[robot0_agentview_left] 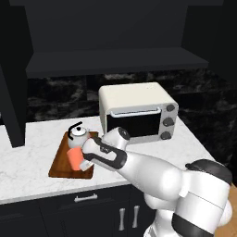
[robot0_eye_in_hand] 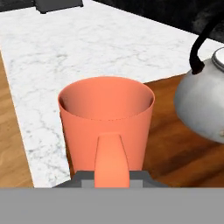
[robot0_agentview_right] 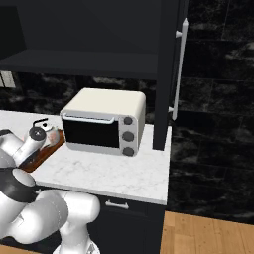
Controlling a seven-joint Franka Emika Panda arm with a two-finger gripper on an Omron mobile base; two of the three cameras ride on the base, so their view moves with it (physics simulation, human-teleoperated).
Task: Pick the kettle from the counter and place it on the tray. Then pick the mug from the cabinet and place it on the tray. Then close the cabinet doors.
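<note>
Arm (robot0_agentview_left: 152, 173) rises from the lower right of the left base view, bends at a big white elbow and reaches toward the middle left of the frame, low over the counter (robot0_agentview_left: 28, 157). Its wrist is nearly level, and the claw (robot0_agentview_left: 79, 163) points to the left, over the tray (robot0_agentview_left: 58, 162). In the right base view the same arm lies at the left edge, with the hand near the kettle (robot0_agentview_right: 36, 132).

The claw is closed on the mug (robot0_agentview_left: 74, 158). In the hand view the mug (robot0_eye_in_hand: 106, 118) stands upright in the centre, its open mouth up, and its handle comes straight down to the bottom middle of the frame, where it passes between the two dark finger tips (robot0_eye_in_hand: 144, 177). So the claw grips the mug by the handle side. I cannot tell if the bottom of the mug touches the tray or is a little above it.

The kettle (robot0_agentview_left: 77, 135) stands upright on the far part of the tray, just beside the mug; in the hand view it is at the right edge (robot0_eye_in_hand: 201, 105), close to the mug but apart from it. The tray lies on the counter at the left of the toaster oven (robot0_agentview_left: 139, 111). In the right base view one of the cabinet doors (robot0_agentview_right: 166, 74) stands open at the upper right.
</note>
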